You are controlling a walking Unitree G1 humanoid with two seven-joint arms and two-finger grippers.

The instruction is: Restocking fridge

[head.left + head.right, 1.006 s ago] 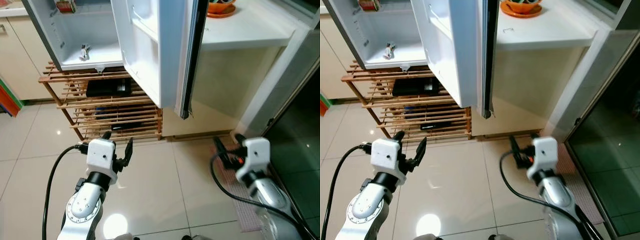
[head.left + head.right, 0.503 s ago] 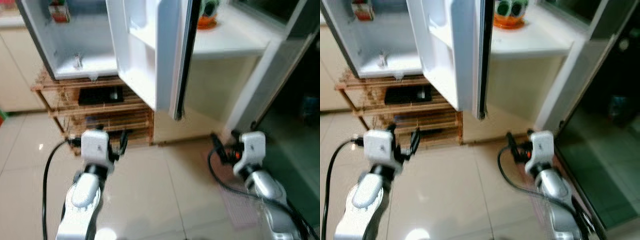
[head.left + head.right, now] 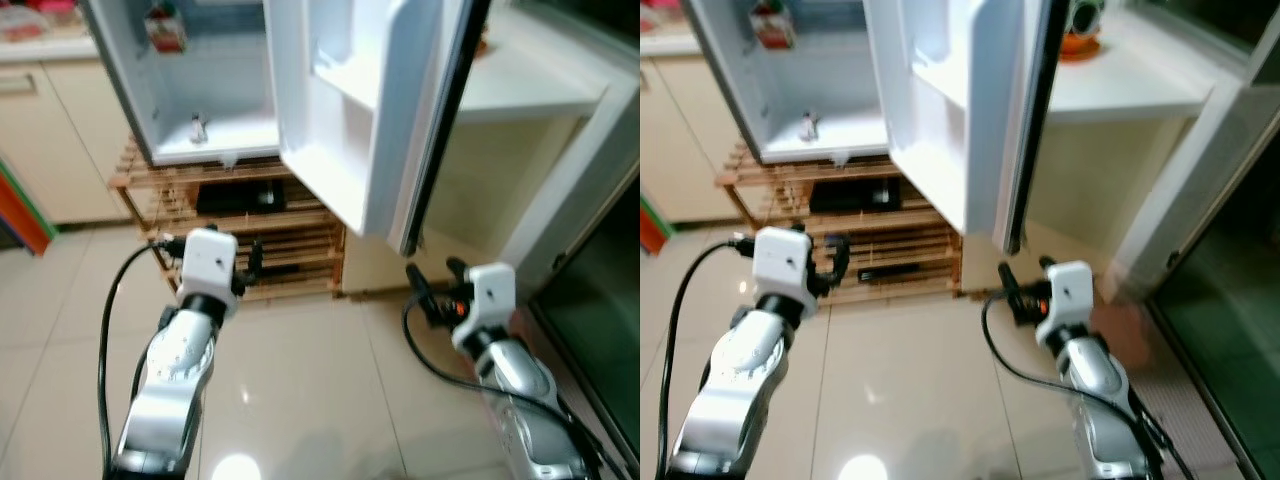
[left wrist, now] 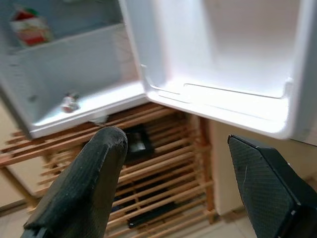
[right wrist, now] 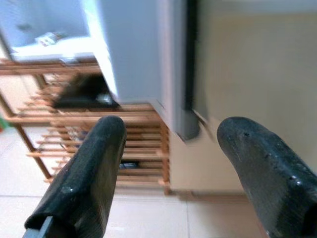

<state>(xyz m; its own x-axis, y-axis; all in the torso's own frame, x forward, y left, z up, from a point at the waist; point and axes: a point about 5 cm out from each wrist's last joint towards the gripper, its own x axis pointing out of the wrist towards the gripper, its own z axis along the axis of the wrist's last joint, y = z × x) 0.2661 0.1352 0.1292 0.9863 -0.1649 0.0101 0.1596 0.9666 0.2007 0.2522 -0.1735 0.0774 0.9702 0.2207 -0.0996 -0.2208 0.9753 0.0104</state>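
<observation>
Before us the fridge [image 3: 190, 90] stands open on a wooden slatted rack [image 3: 250, 215], its door [image 3: 370, 110] swung out toward us with the dark edge hanging over the tiled floor [image 3: 60, 330]. Our left claw [image 3: 245, 262] is held wide in front of the rack and our right claw [image 3: 1023, 284] is likewise wide just below the door's lower corner; both carry nothing. We judge the main risk to be that corner: if we step or raise the right arm forward without care, the arm could knock the door and swing it, or catch its loose black cable [image 3: 1010, 350] on it. The left arm could also snag the rack's slats or its own cable [image 3: 110, 330] as we reach for the cavity. Inside, a small red carton [image 3: 163, 32] sits high up and a tiny object [image 3: 198, 128] lies on the white floor of the compartment; we cannot tell what it is. Upper shelves are cut off, the eye views are somewhat blurred, and the dark things on the rack are hard to name. On the white bench [image 3: 1140, 85] an orange dish [image 3: 1080, 42] is partly hidden by the door, and we cannot make out any stock waiting to go in
</observation>
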